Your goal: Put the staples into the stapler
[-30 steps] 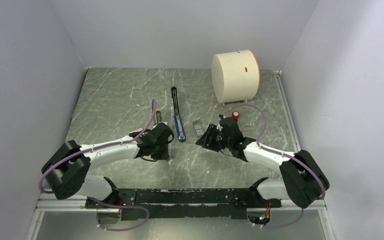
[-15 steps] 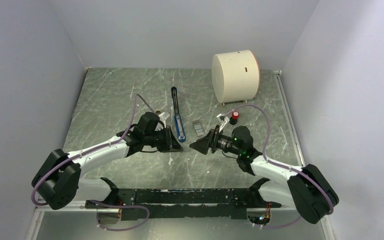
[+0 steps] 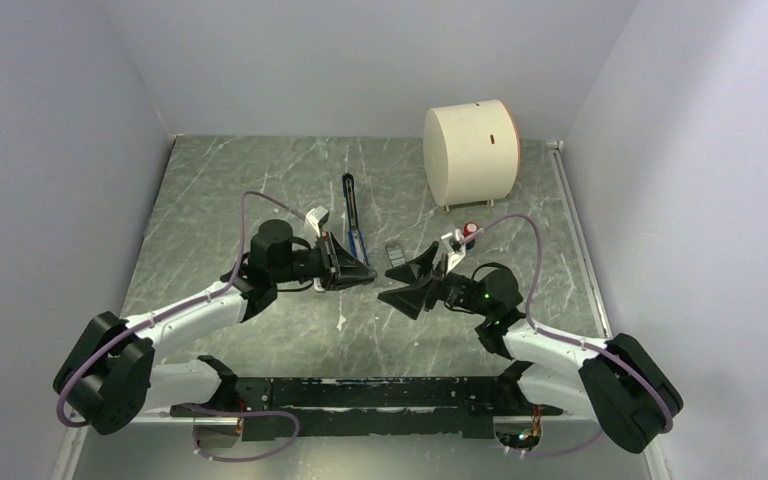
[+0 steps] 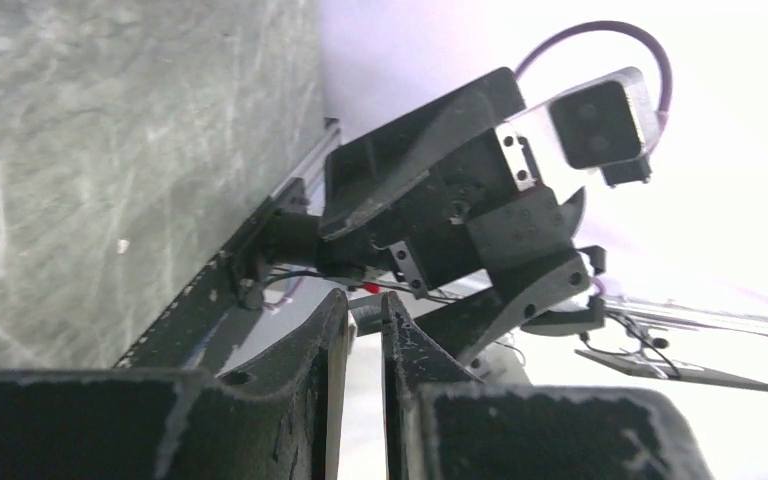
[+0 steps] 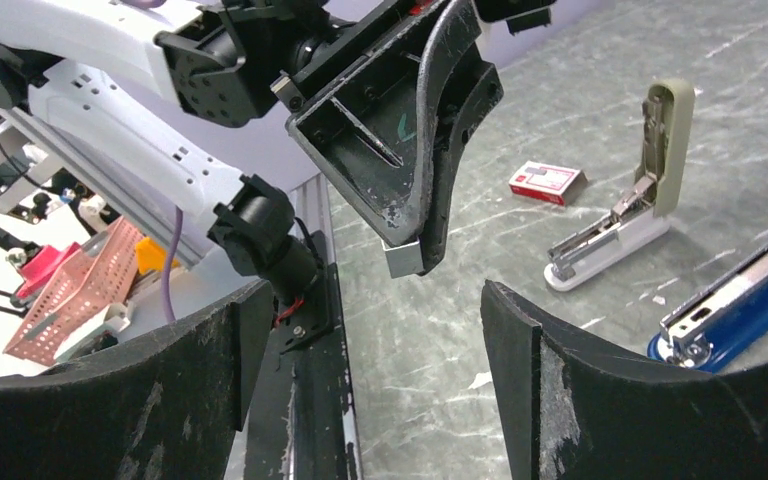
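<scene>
The blue stapler (image 3: 357,238) lies open on the table, its thin black arm (image 3: 348,200) stretched away from me. Its blue body and grey metal channel show at the lower right of the right wrist view (image 5: 740,300). My left gripper (image 3: 365,272) hovers just near of it, pointing right, shut on a short silvery-grey staple strip (image 5: 405,257). The strip's end sits between the fingertips in the left wrist view (image 4: 367,315). My right gripper (image 3: 392,285) faces it from the right, open and empty (image 5: 375,300), a short gap away.
A cream cylinder (image 3: 472,150) stands at the back right, with a small red-capped item (image 3: 471,230) in front of it. A small dark flat item (image 3: 396,253) lies right of the stapler. An open white stapler (image 5: 620,220) and a red box (image 5: 547,180) lie beyond the left gripper.
Both grippers have risen off the table and swung level to face each other. The left has moved right and away from me; the right has turned left with its jaws wide.
</scene>
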`<state>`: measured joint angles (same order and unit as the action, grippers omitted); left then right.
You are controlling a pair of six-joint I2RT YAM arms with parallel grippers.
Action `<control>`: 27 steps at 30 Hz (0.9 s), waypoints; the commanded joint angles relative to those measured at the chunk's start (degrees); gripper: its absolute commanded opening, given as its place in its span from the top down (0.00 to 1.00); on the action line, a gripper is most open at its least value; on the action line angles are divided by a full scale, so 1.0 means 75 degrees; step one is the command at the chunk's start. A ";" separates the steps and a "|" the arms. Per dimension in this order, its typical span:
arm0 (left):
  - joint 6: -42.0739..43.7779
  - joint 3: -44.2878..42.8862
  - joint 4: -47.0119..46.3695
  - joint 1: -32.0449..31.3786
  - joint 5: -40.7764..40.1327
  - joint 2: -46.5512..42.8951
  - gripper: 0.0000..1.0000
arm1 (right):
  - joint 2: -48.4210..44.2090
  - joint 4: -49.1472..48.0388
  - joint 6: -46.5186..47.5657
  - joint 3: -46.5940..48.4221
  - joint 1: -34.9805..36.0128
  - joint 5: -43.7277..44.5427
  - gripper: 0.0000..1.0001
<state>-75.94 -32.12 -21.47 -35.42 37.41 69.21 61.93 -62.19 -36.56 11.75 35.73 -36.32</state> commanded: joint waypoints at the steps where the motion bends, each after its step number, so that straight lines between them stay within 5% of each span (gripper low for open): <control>1: -0.1412 0.0335 -0.1837 0.0047 0.0634 0.0041 0.80 | 0.0250 -0.1185 0.0025 0.0154 0.0043 -0.0298 0.20; 4: -0.2085 0.0663 -0.2813 0.0038 0.0690 0.0114 0.81 | 0.0404 -0.1489 -0.0113 0.0221 0.0048 -0.0308 0.20; 9: -0.1918 0.0549 -0.2312 0.0035 0.0672 -0.0092 0.81 | 0.0530 -0.1735 -0.0304 0.0383 0.0041 -0.0143 0.23; 27: -0.2247 0.0759 -0.2850 0.0036 0.0694 0.0077 0.82 | 0.0680 -0.0822 -0.0232 0.0846 0.0172 -0.0227 0.54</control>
<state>-92.03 -27.03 -39.66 -35.40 41.19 69.71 68.05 -68.99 -39.53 17.26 36.69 -38.15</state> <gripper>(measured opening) 0.188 0.494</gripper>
